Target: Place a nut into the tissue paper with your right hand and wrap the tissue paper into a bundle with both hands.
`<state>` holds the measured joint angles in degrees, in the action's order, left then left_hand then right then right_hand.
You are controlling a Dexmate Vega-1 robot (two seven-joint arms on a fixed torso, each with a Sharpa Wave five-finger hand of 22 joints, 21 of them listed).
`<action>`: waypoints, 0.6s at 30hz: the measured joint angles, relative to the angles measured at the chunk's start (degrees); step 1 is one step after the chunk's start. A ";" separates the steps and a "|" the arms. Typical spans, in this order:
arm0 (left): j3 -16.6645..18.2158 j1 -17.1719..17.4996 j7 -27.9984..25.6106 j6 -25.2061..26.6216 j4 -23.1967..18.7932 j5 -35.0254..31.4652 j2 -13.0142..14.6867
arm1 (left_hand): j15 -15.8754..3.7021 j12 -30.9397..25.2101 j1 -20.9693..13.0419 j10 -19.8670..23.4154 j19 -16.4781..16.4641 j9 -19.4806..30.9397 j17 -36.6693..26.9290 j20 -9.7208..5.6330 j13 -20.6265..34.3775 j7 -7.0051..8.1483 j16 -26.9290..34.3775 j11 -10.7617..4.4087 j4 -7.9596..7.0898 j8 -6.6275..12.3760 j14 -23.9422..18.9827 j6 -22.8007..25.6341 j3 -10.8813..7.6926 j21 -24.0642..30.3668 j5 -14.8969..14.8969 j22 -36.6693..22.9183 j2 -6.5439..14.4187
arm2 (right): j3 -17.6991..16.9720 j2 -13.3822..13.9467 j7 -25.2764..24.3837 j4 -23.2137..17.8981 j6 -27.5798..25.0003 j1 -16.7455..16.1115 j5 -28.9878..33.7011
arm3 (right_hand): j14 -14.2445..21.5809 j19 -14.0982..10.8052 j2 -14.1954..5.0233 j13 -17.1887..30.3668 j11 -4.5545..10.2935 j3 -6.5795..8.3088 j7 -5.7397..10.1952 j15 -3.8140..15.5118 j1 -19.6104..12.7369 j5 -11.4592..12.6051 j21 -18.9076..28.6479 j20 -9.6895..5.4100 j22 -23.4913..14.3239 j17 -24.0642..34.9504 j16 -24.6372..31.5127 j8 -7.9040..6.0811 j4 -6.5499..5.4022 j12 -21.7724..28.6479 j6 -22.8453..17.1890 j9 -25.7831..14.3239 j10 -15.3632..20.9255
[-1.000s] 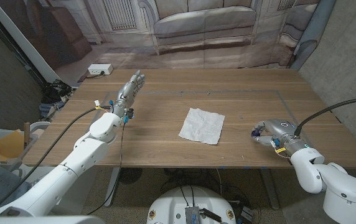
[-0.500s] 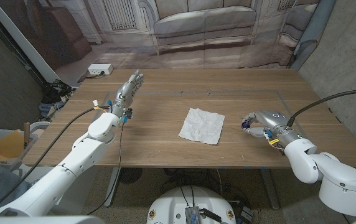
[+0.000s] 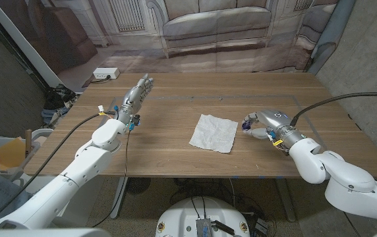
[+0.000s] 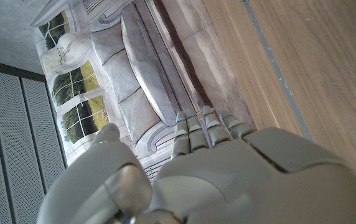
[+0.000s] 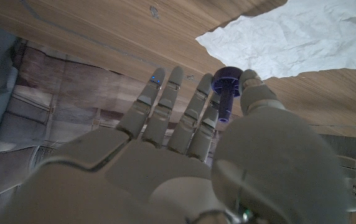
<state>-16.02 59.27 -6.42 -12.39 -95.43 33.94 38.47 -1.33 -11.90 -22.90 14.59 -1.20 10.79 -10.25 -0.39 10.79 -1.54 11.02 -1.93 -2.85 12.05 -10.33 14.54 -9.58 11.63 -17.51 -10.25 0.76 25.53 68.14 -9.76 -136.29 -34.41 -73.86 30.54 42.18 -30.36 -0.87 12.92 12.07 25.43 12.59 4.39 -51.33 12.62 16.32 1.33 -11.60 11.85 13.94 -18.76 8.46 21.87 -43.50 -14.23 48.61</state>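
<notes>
Your left hand [image 3: 138, 92] waits on the left side of the table [image 3: 175, 155] holding nothing, fingers stretched out straight and close together, well apart from the tissue paper [image 3: 213, 133] lying crumpled but open in the middle. Your right hand [image 3: 262, 124] hovers just beside the tissue's right edge, pinching the blue nut [image 5: 226, 85] between thumb and a finger. Release it over that edge and it will likely roll off onto bare wood; brushing the light sheet could shift it.

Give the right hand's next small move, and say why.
Probably carry on left until over the tissue, then let go. The right hand pinches the blue nut just short of the tissue's edge, so the nut is not yet above the paper.
</notes>
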 measured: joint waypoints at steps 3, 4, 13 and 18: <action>0.08 0.17 0.37 -0.18 0.02 0.20 0.21 | 0.00 0.00 0.00 0.00 0.00 0.00 0.00 0.00 0.00 0.00 0.00 0.00 0.00 0.00 0.00 0.00 0.00 0.00 0.00 0.00 0.00 | 1.08 -0.94 0.90 0.47 1.19 1.40 0.89 | 0.00 0.00 -0.01 0.02 0.00 0.00 0.01 0.00 0.01 -0.01 0.00 0.00 0.00 0.00 0.00 -0.11 0.00 0.00 0.00 -0.01 0.00; 0.09 0.25 0.56 -0.26 0.07 0.32 0.26 | 0.00 0.00 0.00 0.00 0.00 0.00 0.00 0.00 0.00 0.00 0.00 0.00 0.00 0.00 0.00 0.00 0.00 0.00 0.00 0.00 0.00 | 1.57 -1.44 1.44 0.69 1.80 2.09 1.44 | 0.00 0.00 -0.01 0.02 0.00 0.00 0.01 0.00 0.01 -0.01 0.00 0.00 0.00 0.00 0.00 -0.11 0.00 -0.01 0.00 -0.01 0.00; 0.36 0.72 1.83 -1.10 0.39 0.81 0.67 | 0.00 0.00 0.00 0.00 0.00 0.00 0.00 0.00 0.00 0.00 0.00 0.00 0.00 0.00 0.00 0.00 0.00 0.00 0.00 0.00 0.00 | 4.78 -4.89 5.16 2.49 5.91 6.40 5.37 | 0.00 0.00 -0.26 0.02 -0.29 -0.18 0.01 0.00 0.26 -0.04 0.00 0.00 0.01 0.00 0.00 -0.11 -0.17 -0.01 0.00 0.05 -0.30; 0.48 0.87 2.48 -1.69 0.58 1.02 0.82 | 0.00 0.00 0.01 0.00 0.00 0.00 0.00 0.00 0.00 0.17 0.00 0.00 0.00 0.00 0.00 0.16 0.00 0.00 0.00 0.00 0.02 | 6.09 -6.60 6.44 3.53 7.29 8.12 6.76 | 0.00 0.00 -0.40 0.01 -0.30 -0.24 0.02 0.00 0.39 -0.21 0.00 0.00 0.01 -0.01 0.00 -0.09 -0.24 -0.03 0.00 0.23 -0.30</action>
<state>-15.54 60.14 -3.94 -14.08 -94.85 34.97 39.29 -1.33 -11.90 -22.89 14.59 -1.20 10.79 -10.25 -0.39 10.79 -1.38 11.02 -1.93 -2.85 12.05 -10.33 14.70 -9.58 11.63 -17.51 -10.25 0.77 31.62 61.55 -3.32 -132.76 -27.12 -65.73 37.30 42.18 -30.36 -1.27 12.93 11.78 25.19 12.61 4.39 -50.94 12.41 16.32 1.33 -11.59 11.85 13.95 -18.85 8.23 21.84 -43.50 -14.00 48.31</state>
